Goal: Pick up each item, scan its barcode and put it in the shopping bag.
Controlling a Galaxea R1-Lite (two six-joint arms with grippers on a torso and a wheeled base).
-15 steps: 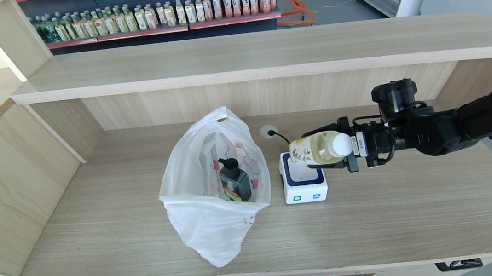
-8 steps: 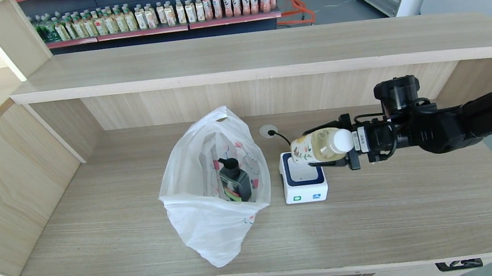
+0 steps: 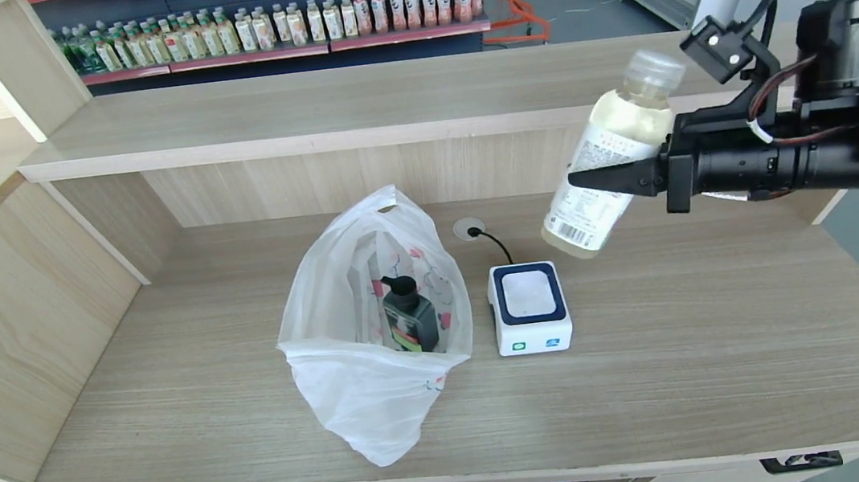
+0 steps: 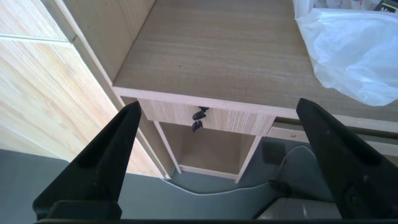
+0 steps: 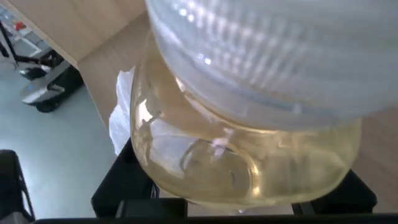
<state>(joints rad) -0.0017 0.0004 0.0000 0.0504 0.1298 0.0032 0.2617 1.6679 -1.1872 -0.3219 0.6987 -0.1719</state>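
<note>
Counting now: one drink bottle (image 3: 615, 163), one pump bottle (image 3: 410, 316), so that's two bottles. One shopping bag (image 3: 369, 385), one scanner (image 3: 531, 318), one tabletop (image 3: 692, 348).

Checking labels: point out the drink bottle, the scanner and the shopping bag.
drink bottle (image 3: 611, 143), head view, on its label
scanner (image 3: 529, 295), head view, top pane
shopping bag (image 3: 366, 398), head view, lower front

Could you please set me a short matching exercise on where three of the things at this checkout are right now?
Things:
1. drink bottle
2. pump bottle
3. scanner

Places:
A. inside the shopping bag
B. on the counter, beside the bag
C. held in the air by the right claw

Pairs: 1-C; 2-A; 3-B
</note>
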